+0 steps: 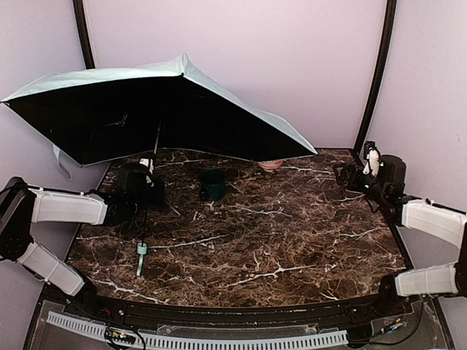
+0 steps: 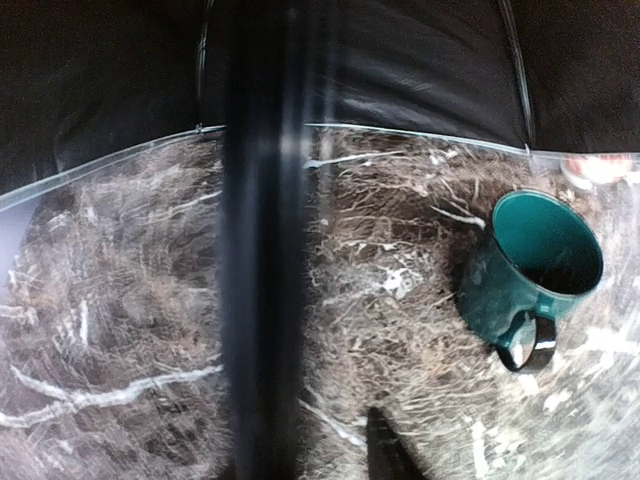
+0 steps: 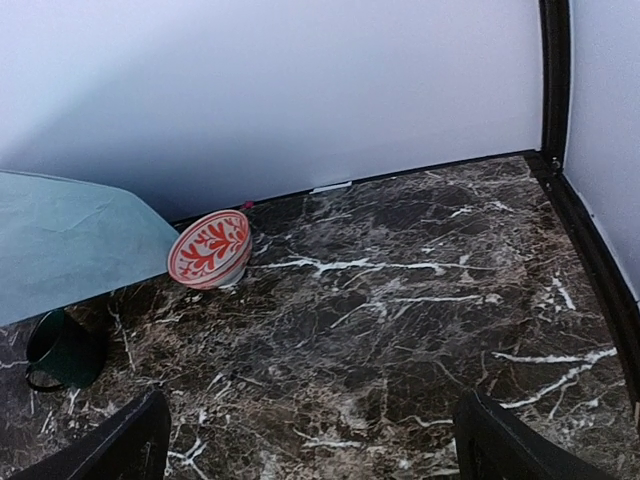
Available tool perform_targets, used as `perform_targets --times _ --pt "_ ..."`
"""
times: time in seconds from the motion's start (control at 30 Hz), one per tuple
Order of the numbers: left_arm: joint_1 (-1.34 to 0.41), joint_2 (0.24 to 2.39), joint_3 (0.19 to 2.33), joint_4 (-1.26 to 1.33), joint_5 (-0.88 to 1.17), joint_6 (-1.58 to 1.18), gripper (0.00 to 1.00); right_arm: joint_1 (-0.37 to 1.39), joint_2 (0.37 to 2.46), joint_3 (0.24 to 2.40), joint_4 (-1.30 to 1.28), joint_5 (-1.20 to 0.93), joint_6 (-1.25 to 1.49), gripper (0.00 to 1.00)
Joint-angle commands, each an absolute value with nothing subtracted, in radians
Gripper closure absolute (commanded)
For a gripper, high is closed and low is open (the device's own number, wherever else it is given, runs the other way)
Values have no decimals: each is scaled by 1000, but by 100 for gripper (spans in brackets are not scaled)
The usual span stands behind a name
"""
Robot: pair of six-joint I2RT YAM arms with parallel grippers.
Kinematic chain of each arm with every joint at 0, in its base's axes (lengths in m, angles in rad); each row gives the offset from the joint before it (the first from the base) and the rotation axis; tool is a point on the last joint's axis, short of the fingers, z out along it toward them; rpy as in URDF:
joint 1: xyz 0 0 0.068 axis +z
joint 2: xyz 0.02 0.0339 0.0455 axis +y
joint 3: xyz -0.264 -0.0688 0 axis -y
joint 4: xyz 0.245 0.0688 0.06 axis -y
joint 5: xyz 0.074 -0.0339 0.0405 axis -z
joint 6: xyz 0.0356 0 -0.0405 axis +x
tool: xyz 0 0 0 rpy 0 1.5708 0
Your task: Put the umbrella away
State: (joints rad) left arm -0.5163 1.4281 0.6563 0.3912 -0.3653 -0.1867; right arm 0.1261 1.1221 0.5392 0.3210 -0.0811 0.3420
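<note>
**Umbrella.** The umbrella (image 1: pixel 168 117) is fully open at the back left of the table. Its canopy (image 1: pixel 109 79) is tipped so the black lining faces us, and one edge sits low over the marble near the bowl. The thin shaft (image 1: pixel 147 215) slants down toward the near left. We cannot tell whether the handle (image 1: pixel 141 252) rests on the surface or sits just above it.

**Grippers.** The left gripper (image 1: pixel 144 184) sits at the shaft, roughly midway between canopy and handle. In the left wrist view the shaft (image 2: pixel 262 260) is a blurred dark bar running through the frame. We cannot tell whether the fingers are pressing on it. The right gripper (image 3: pixel 310 415) is spread wide with nothing in it, at the far right, well apart from the umbrella.

**Step in hand, our judgement.** The job now is to secure the shaft so the umbrella can be lifted.
- The grip should be square and firm, since a thin rod will want to roll or pivot under the canopy's weight.
- The right arm likely has to come across to help.

**Surface.** The table (image 1: pixel 292 240) is dark brown marble pattern with white veining, and glossy. A dark green mug (image 1: pixel 213 185) stands upright just right of the shaft. A red-and-white bowl (image 3: pixel 208 248) is tilted by the back wall at the canopy's edge. Moving fabric could sweep either one.

**Room.** Plain pale walls (image 1: pixel 292 58), with black posts (image 1: pixel 376 73) at the corners.
</note>
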Motion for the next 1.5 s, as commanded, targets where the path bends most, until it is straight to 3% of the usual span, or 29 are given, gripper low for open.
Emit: perform_targets --times 0.0,0.07,0.3,0.7,0.87,1.07,1.47 --pt "-515 1369 656 303 -388 -217 87 163 1118 567 316 -118 350 0" --pt "-515 1339 640 317 -358 -239 100 177 1120 570 317 -119 350 0" --pt "-514 1289 662 400 -248 -259 100 251 1133 646 265 -139 331 3" --pt "-549 1251 944 418 -226 -152 100 436 1085 758 202 -176 316 5" --pt "-644 1291 993 417 -197 -199 100 562 1106 777 232 -351 248 7" --pt "-798 1381 1063 427 -116 -189 100 680 1165 819 449 -519 334 7" --pt "-938 1493 1060 525 41 -294 100 702 1403 1163 758 -328 651 8"
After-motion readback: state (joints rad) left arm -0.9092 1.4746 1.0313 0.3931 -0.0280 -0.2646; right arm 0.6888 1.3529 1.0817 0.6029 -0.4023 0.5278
